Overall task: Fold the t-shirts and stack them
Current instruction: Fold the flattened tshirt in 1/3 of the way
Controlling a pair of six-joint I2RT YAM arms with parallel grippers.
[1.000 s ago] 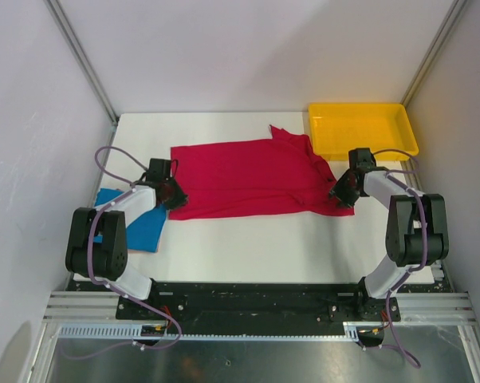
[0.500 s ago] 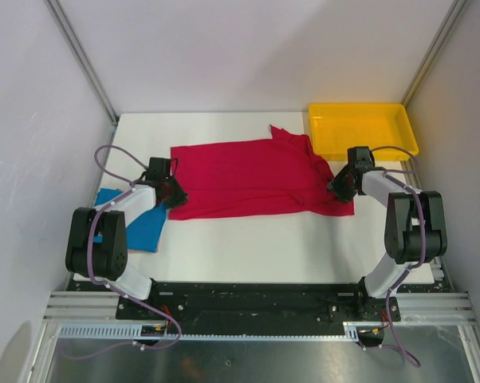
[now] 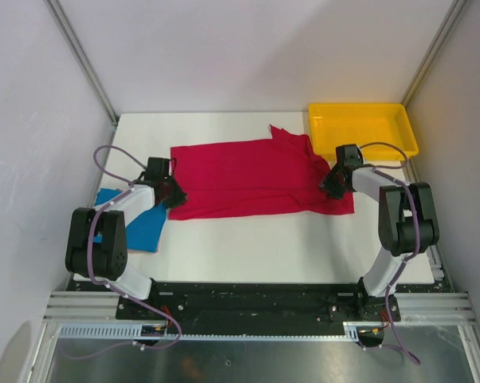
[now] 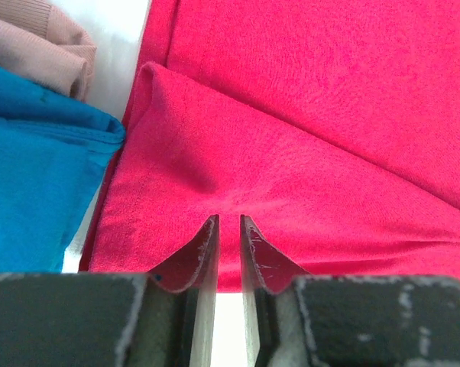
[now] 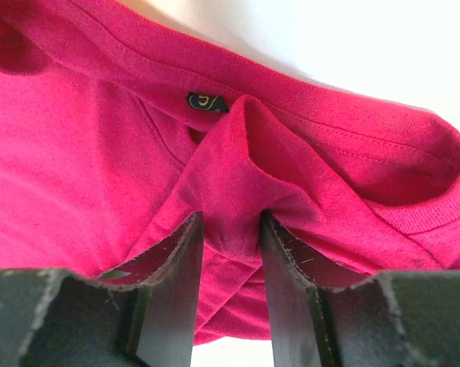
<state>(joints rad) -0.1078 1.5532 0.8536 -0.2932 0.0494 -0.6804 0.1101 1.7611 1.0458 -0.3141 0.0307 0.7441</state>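
Note:
The red t-shirt [image 3: 248, 175] lies spread flat across the middle of the white table, its collar [image 5: 413, 199] at the right end. My left gripper [image 3: 175, 195] sits at the shirt's near-left corner, jaws nearly together and just above the hem [image 4: 228, 220]. At the collar end, my right gripper [image 3: 328, 183] is part open around a raised ridge of red cloth [image 5: 230, 218] just below the small dark neck label [image 5: 205, 102]. The blue t-shirt [image 3: 140, 227] lies folded at the near left, partly under the left arm; its edge [image 4: 31, 153] is beside the red hem.
A yellow plastic tray [image 3: 363, 108] stands at the far right corner, just beyond the right gripper. A tan ribbed cloth [image 4: 39, 30] shows next to the blue shirt in the left wrist view. Grey walls and metal posts enclose the table.
My right gripper has slid left and away along the shirt's right end toward the collar, its jaws narrowing slightly on the cloth. The left gripper has stayed put.

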